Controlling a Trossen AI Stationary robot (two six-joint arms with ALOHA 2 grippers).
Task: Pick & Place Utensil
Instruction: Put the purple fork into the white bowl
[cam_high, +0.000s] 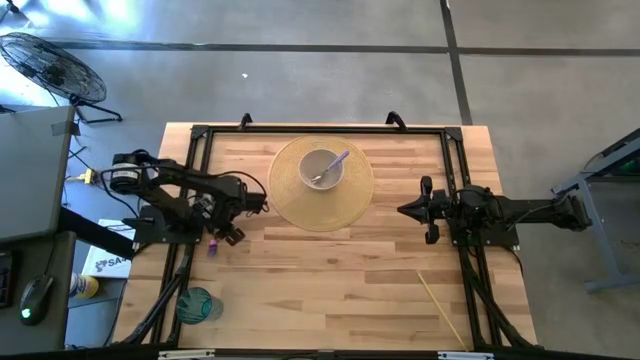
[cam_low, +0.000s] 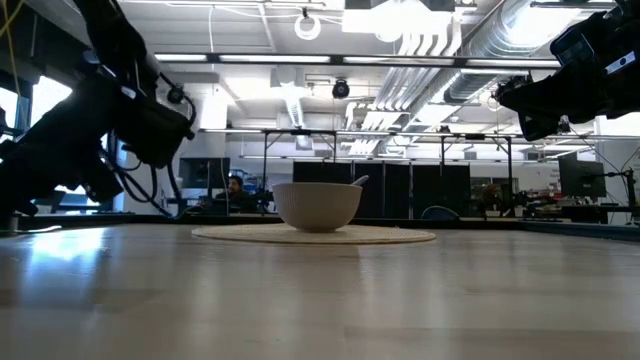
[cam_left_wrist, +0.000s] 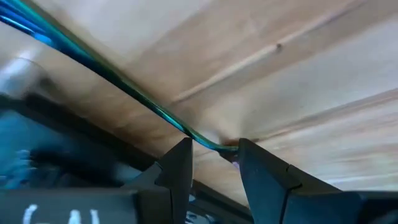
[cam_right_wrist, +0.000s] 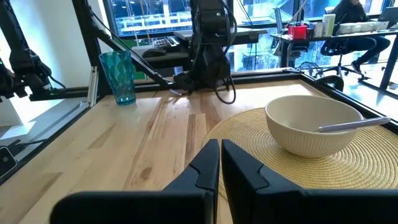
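Observation:
A cream bowl stands on a round woven placemat at the table's far middle. A purple-handled spoon lies in the bowl, its handle leaning on the rim. My left gripper is low over the table near its left side, open. Its fingers stand on either side of the end of a thin teal strip, beside a small purple thing. My right gripper waits right of the placemat, shut and off the table, pointing at the bowl. My left gripper has the thin teal strip's end between its open fingers, which point slanting down at the table. Blur hides the spot, and I cannot tell whether either finger touches it.
A teal tumbler stands near the table's near-left corner. A thin yellow stick lies on the near-right part. Black frame rails run along the table's left, far and right sides. Bare wood lies between the placemat and the near edge.

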